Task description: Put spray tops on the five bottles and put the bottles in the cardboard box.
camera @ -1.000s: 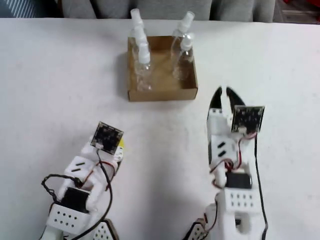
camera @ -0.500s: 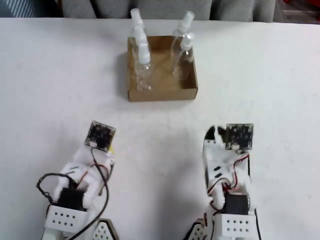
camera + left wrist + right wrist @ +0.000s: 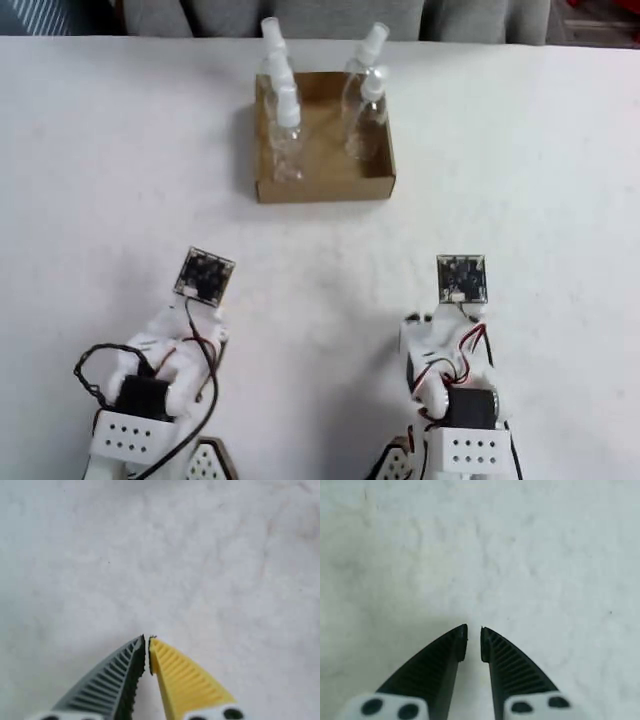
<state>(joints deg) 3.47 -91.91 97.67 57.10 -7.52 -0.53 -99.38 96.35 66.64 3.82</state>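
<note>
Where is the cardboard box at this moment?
In the high view, the cardboard box sits on the table, centred toward its far edge, with spray-topped bottles standing inside it.

— Where are the arms sitting?
— Both are resting folded by the near edge of the tabletop [image 3: 100, 150]. The left arm [image 3: 160, 370] is toward its left corner and the right arm [image 3: 455, 385] is right of the middle, well apart.
— And the claws?
— The left claw [image 3: 148, 641] is pointing down, its grey and yellow fingers [image 3: 115, 680] meeting tip to tip. The right claw [image 3: 474, 635] is pointing down too, its black fingers [image 3: 435, 665] leaving a sliver between the tips and gripping nothing.
</note>
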